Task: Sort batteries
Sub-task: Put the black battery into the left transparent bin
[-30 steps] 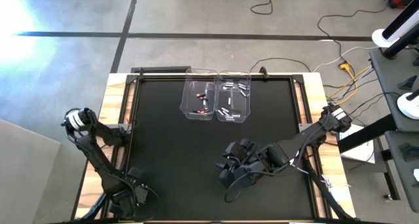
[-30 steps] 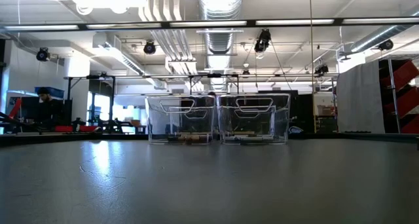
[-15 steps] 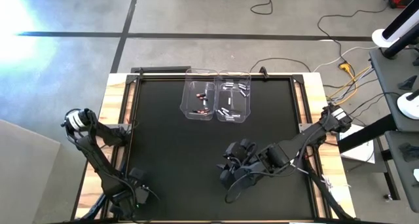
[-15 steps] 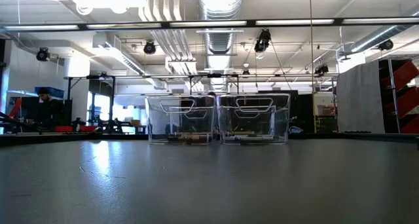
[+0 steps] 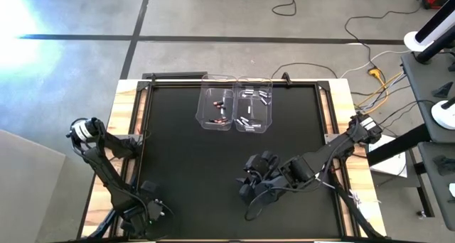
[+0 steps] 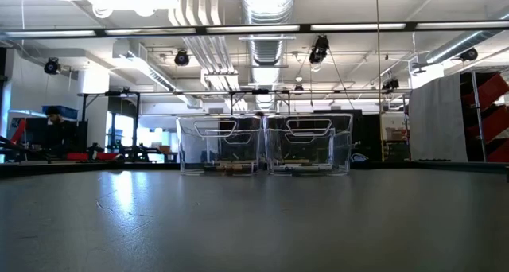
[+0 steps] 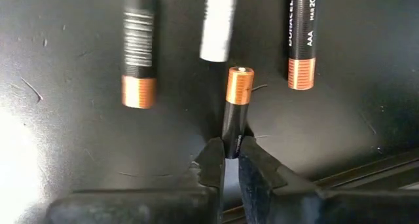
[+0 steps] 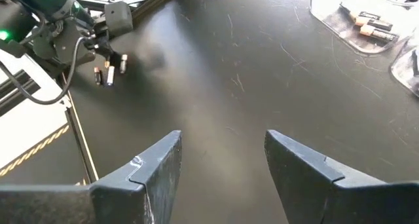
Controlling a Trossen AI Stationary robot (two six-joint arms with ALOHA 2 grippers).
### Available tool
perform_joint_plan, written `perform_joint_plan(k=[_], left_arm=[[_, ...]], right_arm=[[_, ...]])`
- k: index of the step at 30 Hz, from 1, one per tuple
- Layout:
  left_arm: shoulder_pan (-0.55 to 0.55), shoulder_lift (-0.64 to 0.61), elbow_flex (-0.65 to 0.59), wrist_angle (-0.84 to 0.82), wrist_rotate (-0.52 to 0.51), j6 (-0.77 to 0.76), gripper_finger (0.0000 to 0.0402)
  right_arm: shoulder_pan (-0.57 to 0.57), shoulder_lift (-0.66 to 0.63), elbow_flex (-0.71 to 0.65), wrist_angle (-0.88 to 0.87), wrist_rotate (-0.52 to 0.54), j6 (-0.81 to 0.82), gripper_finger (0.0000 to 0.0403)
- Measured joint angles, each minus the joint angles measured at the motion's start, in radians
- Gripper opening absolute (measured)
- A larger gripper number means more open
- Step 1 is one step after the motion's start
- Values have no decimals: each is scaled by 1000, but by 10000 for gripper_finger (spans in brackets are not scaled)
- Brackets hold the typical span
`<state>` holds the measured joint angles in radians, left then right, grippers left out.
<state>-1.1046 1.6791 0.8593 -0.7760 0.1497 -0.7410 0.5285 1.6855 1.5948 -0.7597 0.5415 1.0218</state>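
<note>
Left gripper (image 7: 230,160), at the table's near-left corner, clenched on the black end of a copper-topped AAA battery (image 7: 234,109) lying on the dark mat (image 7: 65,158) among three others. Rigid, light, smooth and prone to rolling; best pinched mid-barrel. Right gripper (image 8: 222,165) hovers released, empty.
</note>
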Motion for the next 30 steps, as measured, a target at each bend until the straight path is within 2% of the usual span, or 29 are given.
perform_joint_plan(k=[13, 23, 30], left_arm=[[-2, -58, -6, -47, -20, -69, 12], [25, -239, -7, -142, -148, -181, 11], [125, -387, -5, -139, -301, -196, 11]], right_arm=[[10, 1, 0, 2, 7, 0, 207], [-2, 2, -98, 80, 43, -29, 210], [-39, 60, -132, 179, 42, -114, 206]])
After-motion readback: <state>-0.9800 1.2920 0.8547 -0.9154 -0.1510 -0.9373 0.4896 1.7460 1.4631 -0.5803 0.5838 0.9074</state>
